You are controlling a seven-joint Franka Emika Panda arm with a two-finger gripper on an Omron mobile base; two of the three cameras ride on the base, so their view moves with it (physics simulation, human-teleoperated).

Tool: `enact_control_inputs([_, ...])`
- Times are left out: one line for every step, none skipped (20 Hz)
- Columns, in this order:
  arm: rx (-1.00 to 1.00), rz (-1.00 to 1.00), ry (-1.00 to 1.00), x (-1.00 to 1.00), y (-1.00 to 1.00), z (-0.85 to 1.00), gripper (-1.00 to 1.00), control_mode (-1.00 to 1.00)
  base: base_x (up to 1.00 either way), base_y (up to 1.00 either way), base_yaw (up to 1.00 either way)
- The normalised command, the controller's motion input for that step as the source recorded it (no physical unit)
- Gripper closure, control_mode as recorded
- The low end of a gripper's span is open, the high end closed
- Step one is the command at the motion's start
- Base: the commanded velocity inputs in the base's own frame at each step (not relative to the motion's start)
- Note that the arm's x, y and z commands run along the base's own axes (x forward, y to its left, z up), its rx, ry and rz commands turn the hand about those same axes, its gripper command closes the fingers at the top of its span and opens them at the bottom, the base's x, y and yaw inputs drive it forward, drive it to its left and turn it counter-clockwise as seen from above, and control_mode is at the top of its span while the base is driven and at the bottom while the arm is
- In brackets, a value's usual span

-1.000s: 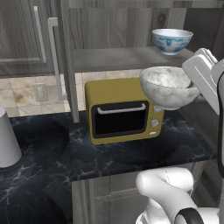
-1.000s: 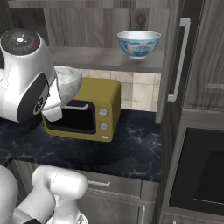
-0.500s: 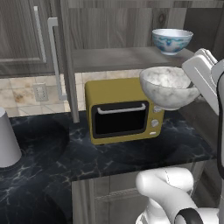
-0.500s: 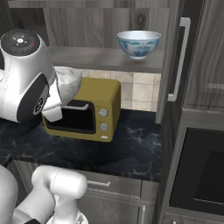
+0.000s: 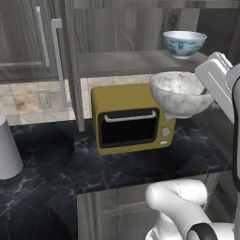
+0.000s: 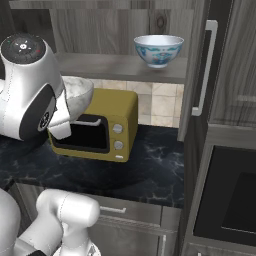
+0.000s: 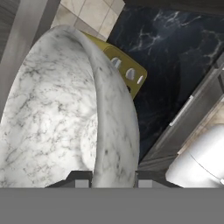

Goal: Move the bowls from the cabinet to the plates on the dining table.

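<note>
The grey-white marbled bowl (image 5: 179, 93) hangs in the air in front of the cabinet shelf (image 5: 123, 63), above the right end of a yellow microwave. My gripper (image 5: 206, 97) is shut on its right rim, holding it roughly level. In the hand view the rim of this bowl (image 7: 65, 113) runs between my gripper (image 7: 107, 183) fingertips. It also shows behind my arm as the marbled bowl (image 6: 78, 93). The white and blue patterned bowl (image 5: 183, 43) (image 6: 158, 49) stands upright on the shelf (image 6: 112, 67), behind and above the held one. The plates and the dining table are out of view.
A yellow microwave (image 5: 131, 117) (image 6: 96, 125) sits on the black marble counter (image 5: 56, 171) under the shelf. The cabinet's doors stand open on the left (image 5: 69, 56) and right (image 6: 198, 75). A pale grey cylinder (image 5: 7, 150) stands far left. A dark oven front (image 6: 230, 200) is low right.
</note>
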Motion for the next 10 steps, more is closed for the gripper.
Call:
enact_control_inputs([0.0, 0.0, 0.0, 0.0, 0.0, 0.0, 1.0, -1.0, 0.0, 0.0, 0.0])
enact_control_inputs([0.0, 0.0, 0.0, 0.0, 0.0, 0.0, 1.0, 1.0, 0.0, 0.0, 0.0])
enact_control_inputs([0.0, 0.0, 0.0, 0.0, 0.0, 0.0, 1.0, 1.0, 0.0, 0.0, 0.0])
enact_control_inputs([0.0, 0.0, 0.0, 0.0, 0.0, 0.0, 1.0, 1.0, 0.0, 0.0, 0.0])
enact_control_inputs([0.0, 0.0, 0.0, 0.0, 0.0, 0.0, 1.0, 1.0, 0.0, 0.0, 0.0])
enact_control_inputs([0.0, 0.0, 0.0, 0.0, 0.0, 0.0, 1.0, 1.0, -0.19, 0.0, 0.0])
enact_control_inputs([0.0, 0.0, 0.0, 0.0, 0.0, 0.0, 1.0, 1.0, -0.55, 0.04, 0.0])
enact_control_inputs([0.0, 0.0, 0.0, 0.0, 0.0, 0.0, 1.0, 1.0, -0.75, 0.06, 0.0])
enact_control_inputs([0.0, 0.0, 0.0, 0.0, 0.0, 0.0, 1.0, 1.0, -0.94, 0.08, 0.0])
enact_control_inputs([0.0, 0.0, 0.0, 0.0, 0.0, 0.0, 1.0, 1.0, -1.0, 0.07, 0.0])
